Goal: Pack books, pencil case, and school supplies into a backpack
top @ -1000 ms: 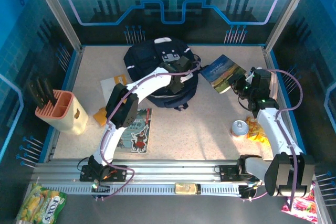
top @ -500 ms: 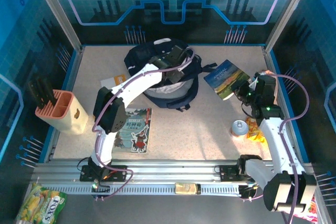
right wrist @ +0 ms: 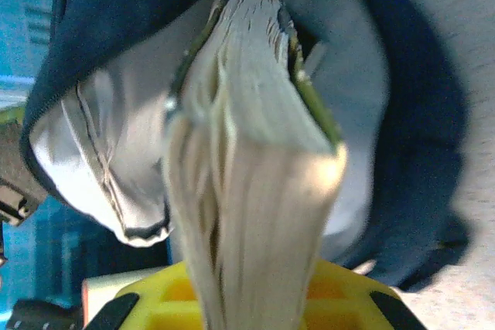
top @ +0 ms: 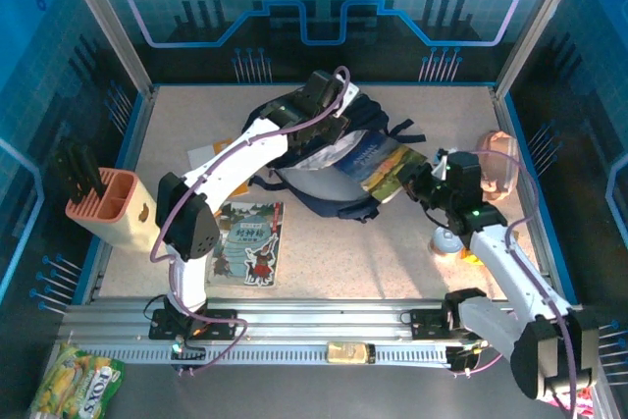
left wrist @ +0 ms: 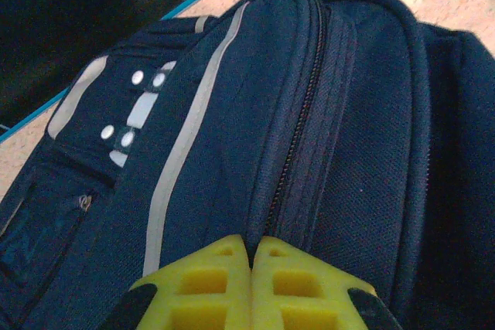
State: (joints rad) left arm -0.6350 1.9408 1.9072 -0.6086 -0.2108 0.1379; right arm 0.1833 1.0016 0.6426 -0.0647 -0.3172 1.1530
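Noting, nearest of all and well short of the backpack (top: 371,123), a green-yellow snack bag (top: 74,385) reading "FOX'S". Finding 1 grey-teal book (top: 250,242) lying flat near the backpack's near-left side, a red figure on its cover, its title too small for reading. Spotting a pink rack (top: 113,208) with black pieces well to the left of the backpack.

Clamping the landscape-covered book (top: 378,162) with the right gripper (top: 414,182) at the backpack's right side, jaws pressing on both covers, page edges facing the wrist camera. Poking that book's far end into the backpack's open mouth, against the pale lining; cover lettering proving unreadable.

Seeing the pencil case (top: 498,172) lying apart to the right of the backpack. Glimpsing an orange-yellow pad (top: 224,145) just left of the backpack, partly under the left arm.

Pinching the backpack's zipper seam at its far top with the left gripper (left wrist: 251,264), yellow jaws squeezed together on the fabric.
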